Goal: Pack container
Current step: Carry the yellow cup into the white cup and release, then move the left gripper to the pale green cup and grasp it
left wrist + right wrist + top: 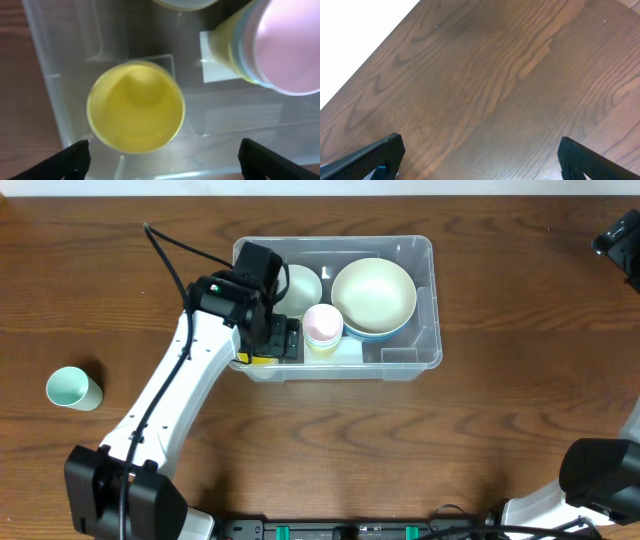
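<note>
Wooden table (500,440): one container (428,356), one teal cup (72,388)

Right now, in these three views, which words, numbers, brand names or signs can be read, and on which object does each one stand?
No text can be read in any of the three views.
White label inside the container: it looks blank in the left wrist view, and the stacked cups cover part of it, so print there cannot be ruled out.
</note>
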Tool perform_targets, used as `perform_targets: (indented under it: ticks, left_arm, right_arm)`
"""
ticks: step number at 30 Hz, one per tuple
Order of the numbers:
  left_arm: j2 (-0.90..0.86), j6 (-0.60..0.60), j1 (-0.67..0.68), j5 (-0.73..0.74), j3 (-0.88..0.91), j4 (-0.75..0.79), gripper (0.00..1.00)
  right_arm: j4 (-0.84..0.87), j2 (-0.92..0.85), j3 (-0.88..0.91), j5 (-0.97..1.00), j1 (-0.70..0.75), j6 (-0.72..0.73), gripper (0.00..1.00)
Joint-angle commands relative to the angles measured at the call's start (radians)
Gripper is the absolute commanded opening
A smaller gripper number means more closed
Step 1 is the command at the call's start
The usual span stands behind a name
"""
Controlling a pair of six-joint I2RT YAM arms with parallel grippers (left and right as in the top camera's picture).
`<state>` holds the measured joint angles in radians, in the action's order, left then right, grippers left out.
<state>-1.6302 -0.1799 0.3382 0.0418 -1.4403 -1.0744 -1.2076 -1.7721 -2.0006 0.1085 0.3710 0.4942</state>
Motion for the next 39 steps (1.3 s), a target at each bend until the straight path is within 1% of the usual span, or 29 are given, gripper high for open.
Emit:
perform_targets:
  ticks: [1,4,7,10,12,17,18,22,28,34,39]
  left_arm:
    - [0.038,-0.003,-0.038,-0.032,-0.101,-0.042,0.96]
    - [0.071,-0.004,-0.089,-0.038,-0.197,-0.101,0.96]
    - [0.115,-0.024,-0.173,-0.100,-0.262,-0.138,0.96]
    - [0.153,-0.042,-0.287,-0.169,-0.267,-0.145,0.96]
    - [0.157,-0.091,-0.378,-0.192,-0.267,-0.152,0.96]
    - [0.112,-0.206,-0.609,-0.192,-0.260,-0.124,0.98]
    - [0.097,-0.223,-0.643,-0.192,-0.260,-0.117,0.99]
    - [0.018,-0.293,-0.768,-0.192,-0.260,-0.102,0.98]
    - [-0.148,-0.304,-0.844,-0.188,-0.260,-0.099,0.98]
    - [-0.327,-0.298,-0.848,-0.185,-0.260,-0.094,0.98]
    - [-0.441,-0.266,-0.848,-0.185,-0.260,-0.087,0.99]
  right_arm:
    - [0.000,-0.001,0.001,0.007,0.006,0.014,0.99]
    - [0.000,-0.001,0.001,0.007,0.006,0.014,0.99]
    - [0.000,-0.001,0.001,0.007,0.006,0.014,0.99]
    - [0.000,-0.001,0.001,0.007,0.006,0.014,0.99]
    - [0.000,-0.001,0.001,0.007,0.006,0.014,0.99]
    - [0.000,-0.001,0.001,0.007,0.006,0.014,0.99]
    - [0.000,-0.001,0.001,0.007,0.006,0.014,0.99]
    - [0.000,-0.001,0.001,0.007,0.006,0.014,0.99]
    - [0.000,-0.001,0.001,0.007,0.006,0.014,0.99]
    - [0.000,-0.001,0.001,0.007,0.006,0.014,0.99]
    - [0.000,-0.001,0.001,0.007,0.006,0.014,0.99]
